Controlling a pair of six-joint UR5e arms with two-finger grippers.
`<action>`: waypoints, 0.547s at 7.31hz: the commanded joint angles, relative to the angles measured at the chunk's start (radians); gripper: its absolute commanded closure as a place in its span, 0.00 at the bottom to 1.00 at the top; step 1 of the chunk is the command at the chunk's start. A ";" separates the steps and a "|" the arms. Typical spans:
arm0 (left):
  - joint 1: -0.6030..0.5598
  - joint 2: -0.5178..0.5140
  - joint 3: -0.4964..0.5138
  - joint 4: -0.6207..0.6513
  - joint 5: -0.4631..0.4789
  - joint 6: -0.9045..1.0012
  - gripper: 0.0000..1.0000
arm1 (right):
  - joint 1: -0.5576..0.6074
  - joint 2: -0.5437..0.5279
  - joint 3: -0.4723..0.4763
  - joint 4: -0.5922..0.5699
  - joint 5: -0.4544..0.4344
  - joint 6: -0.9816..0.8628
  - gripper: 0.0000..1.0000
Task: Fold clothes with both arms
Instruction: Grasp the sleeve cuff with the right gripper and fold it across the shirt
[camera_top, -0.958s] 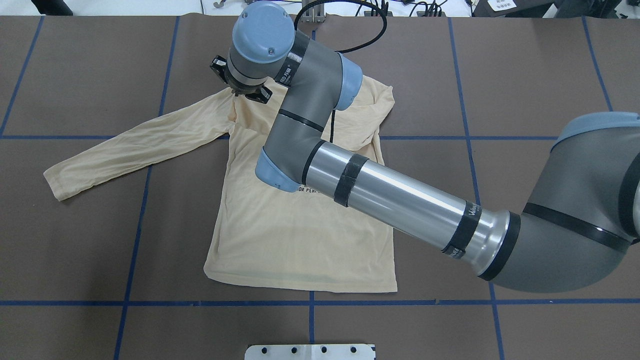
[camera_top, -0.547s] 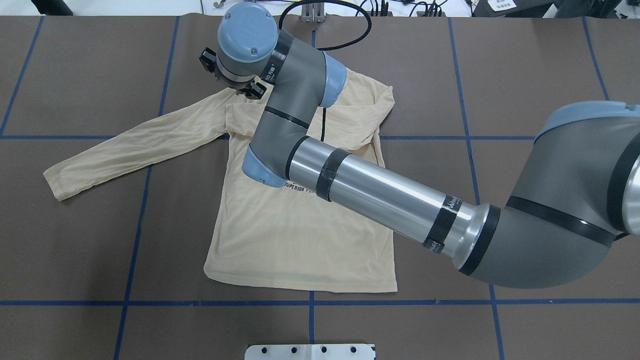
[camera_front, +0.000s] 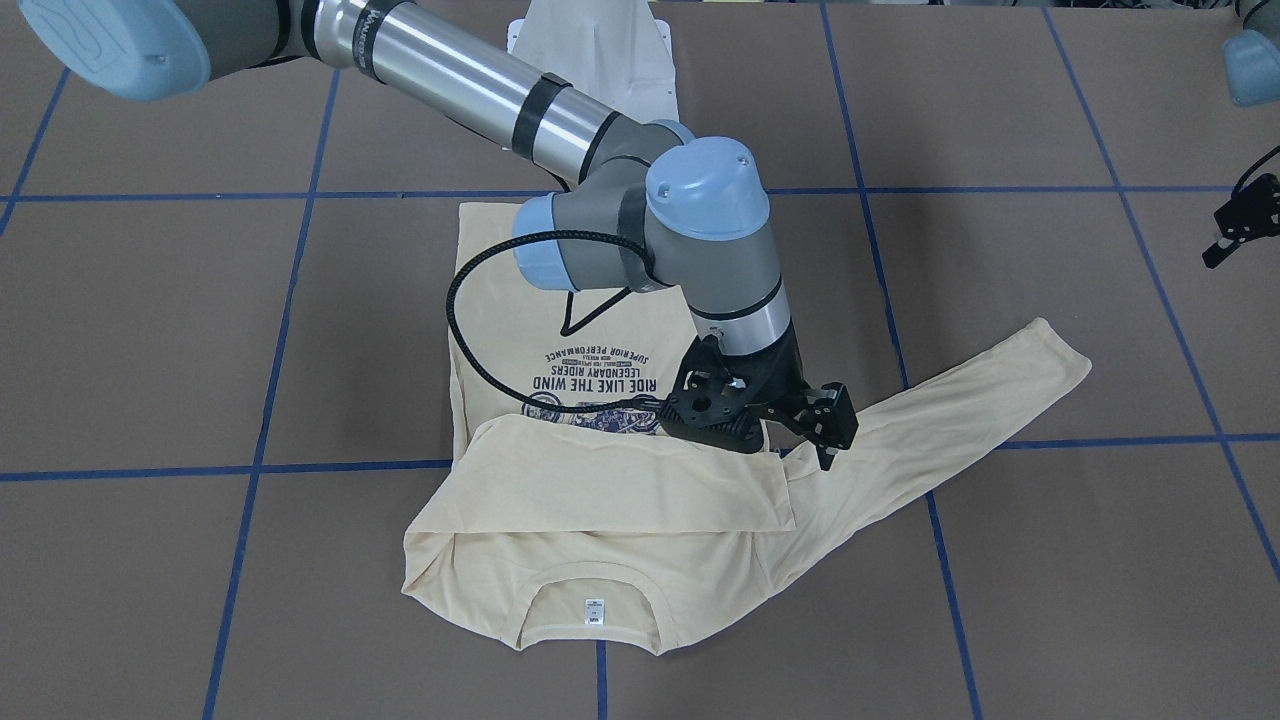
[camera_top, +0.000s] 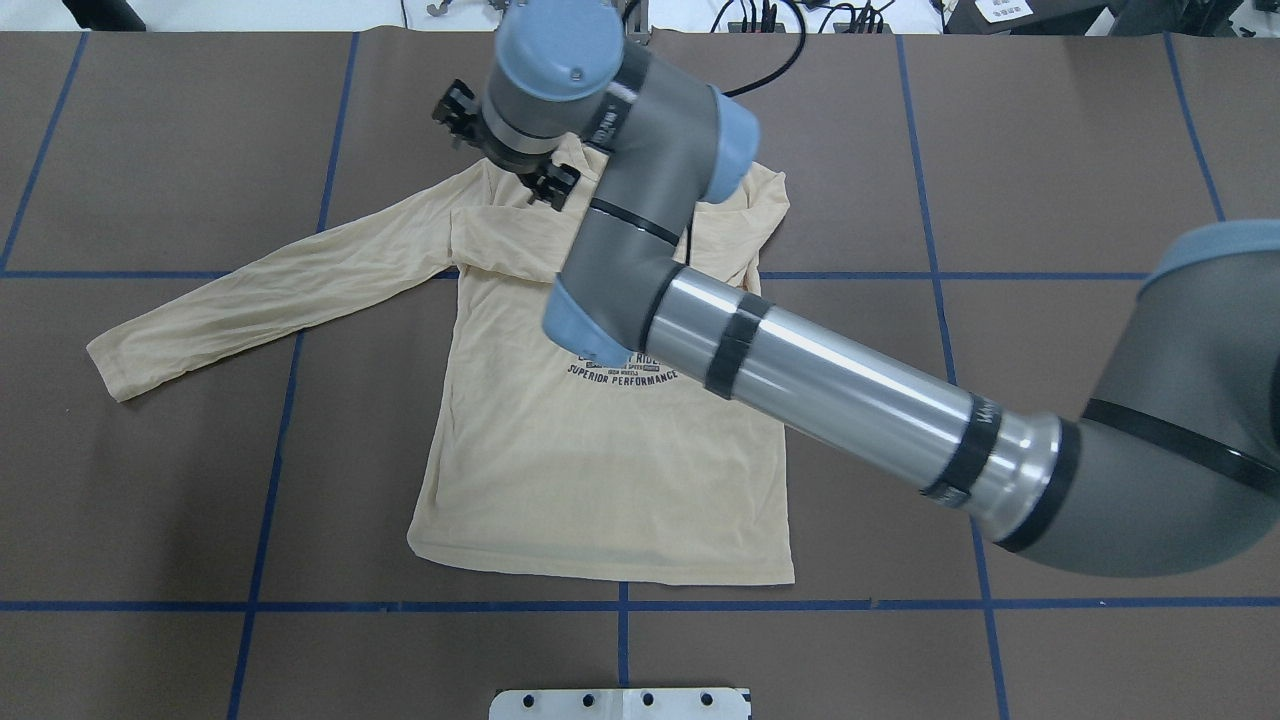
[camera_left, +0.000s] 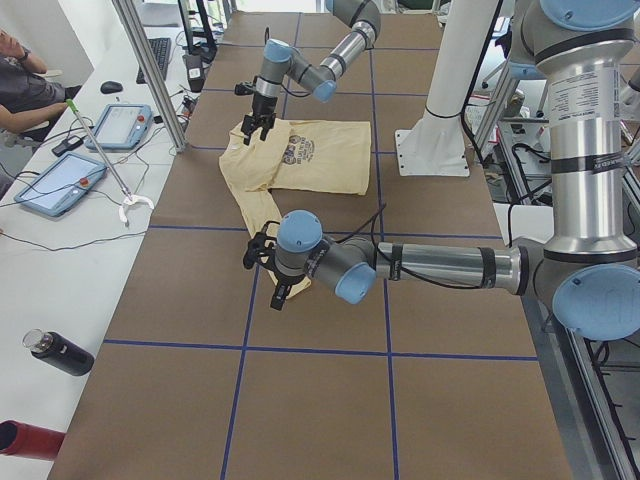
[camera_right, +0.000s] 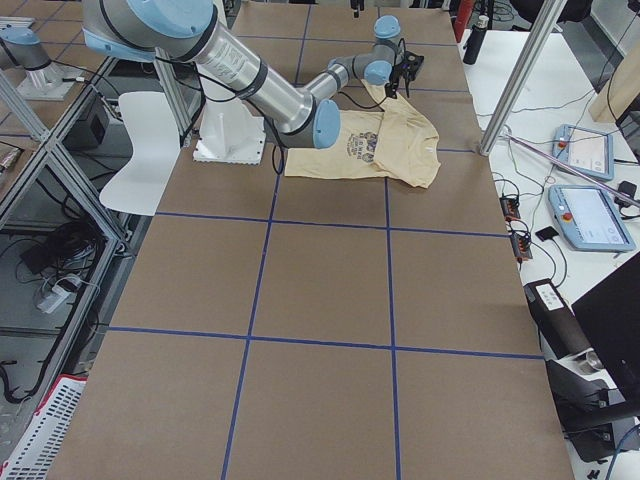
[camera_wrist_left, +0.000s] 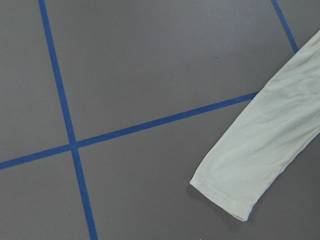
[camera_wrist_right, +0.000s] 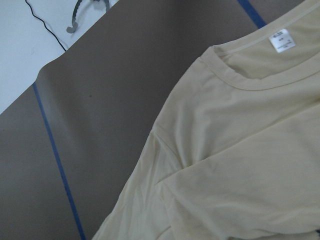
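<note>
The cream-yellow long-sleeved T-shirt (camera_top: 600, 470) lies print side up on the brown table, hem toward the robot, neck label (camera_front: 594, 611) at the far side. One sleeve is folded flat across the chest (camera_front: 620, 480). The other sleeve (camera_top: 270, 285) stretches out to the overhead view's left. My right gripper (camera_front: 800, 435) hovers well above the shoulder by the folded sleeve's end (camera_top: 500, 160), open and empty. My left gripper (camera_left: 265, 270) hangs near the stretched sleeve's cuff (camera_wrist_left: 240, 185); it is open.
Blue tape lines (camera_top: 270, 450) divide the table into squares. The white pedestal base (camera_top: 620, 703) stands at the robot's edge. Tablets (camera_left: 60, 185), cables and a dark bottle (camera_left: 60, 352) lie on the operators' bench beyond the table's far side.
The folded sleeve's end settled flat on the chest. My right wrist shifted slightly left, then back right and up a little, clear of the cloth.
</note>
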 joint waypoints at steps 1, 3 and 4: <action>0.088 -0.081 0.186 -0.161 0.001 -0.112 0.03 | 0.059 -0.364 0.391 -0.086 0.111 -0.018 0.01; 0.133 -0.138 0.258 -0.161 0.002 -0.176 0.02 | 0.129 -0.552 0.524 -0.087 0.189 -0.121 0.01; 0.156 -0.171 0.287 -0.159 0.001 -0.179 0.11 | 0.133 -0.612 0.565 -0.087 0.193 -0.154 0.01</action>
